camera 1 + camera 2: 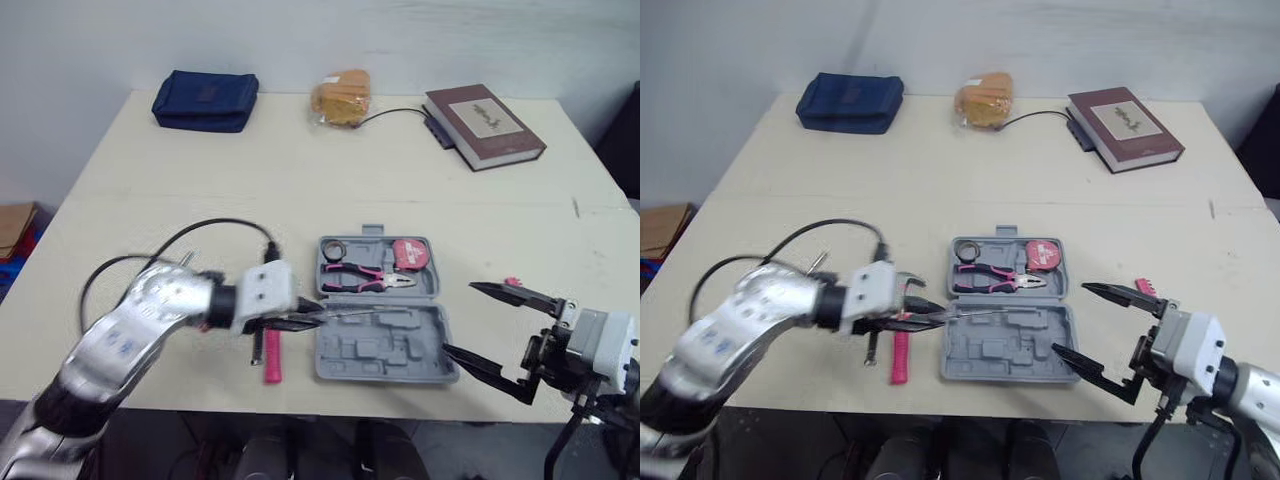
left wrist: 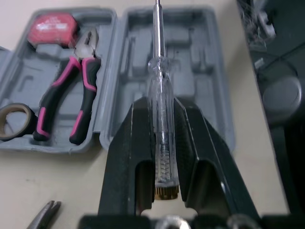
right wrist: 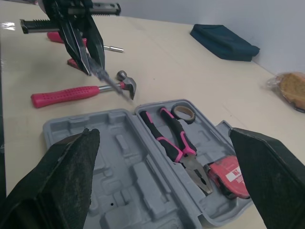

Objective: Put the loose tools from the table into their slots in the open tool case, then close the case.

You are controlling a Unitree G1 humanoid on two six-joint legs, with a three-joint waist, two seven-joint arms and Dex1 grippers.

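Slotting step: left claw (image 1: 297,319) pinches the clear screwdriver (image 2: 159,81), its tip over the open tool case (image 1: 380,355); next it likely needs aligning with its slot. Right claw (image 1: 460,318) gapes empty alongside.

Grey case (image 1: 420,345) open w/ pliers (image 1: 365,278) in, clear screwdriver (image 2: 160,95) over it, pink hammer (image 3: 71,94) beside

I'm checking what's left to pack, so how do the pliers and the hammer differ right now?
The pliers sit in the far half of the open case; the hammer lies loose on the table to the case's left. The pliers' handles are pink and black; the hammer's handle is all pink. Both are pink-handled hand tools, and neither is held.
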